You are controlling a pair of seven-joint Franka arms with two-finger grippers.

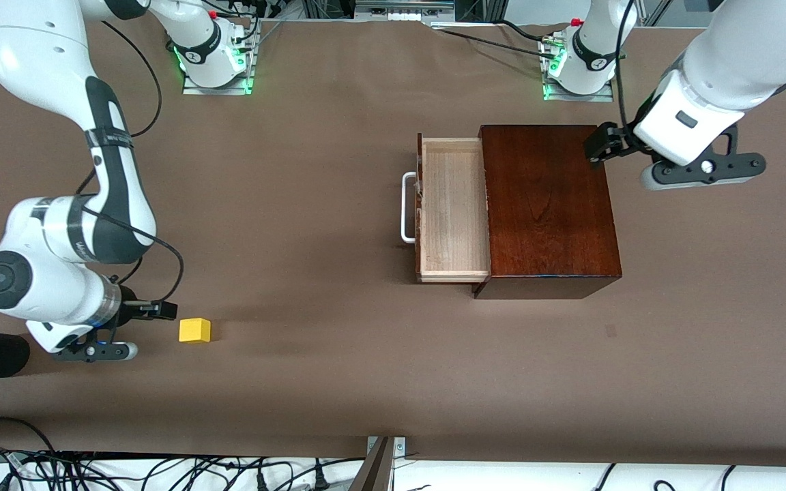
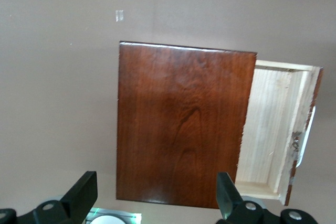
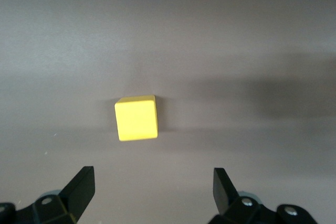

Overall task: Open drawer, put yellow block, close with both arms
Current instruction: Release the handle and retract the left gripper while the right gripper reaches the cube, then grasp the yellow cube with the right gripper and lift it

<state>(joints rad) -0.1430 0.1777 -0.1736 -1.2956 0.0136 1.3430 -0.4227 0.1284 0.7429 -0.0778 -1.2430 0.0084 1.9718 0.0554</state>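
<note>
1. Drawer point(image 1: 453, 208) pulled out of the dark wooden box point(image 1: 548, 204), pale tray bare inside; presumably left that way to take the block, so the opening step judged done.
2. White bar handle point(image 1: 407, 207) facing the right arm's end of the table, toward the block.
3. Yellow block point(image 1: 195, 330) sat on the brown table point(image 1: 311, 170), well apart from the drawer, nearer the front camera and toward the right arm's end; not yet lifted.
4. Right gripper point(image 1: 164, 311) coming toward the block, still well above its height, fingers spread wide and empty, the cube centred ahead of them in the right wrist view; apparently lined up for a grasp.
5. Left gripper point(image 1: 594, 146) over the box's closed end, jaws fully apart, nothing held; drawing back away from the box.
6. Counted: one drawer, one box, one handle, one yellow block, two arms, two grippers.
</note>
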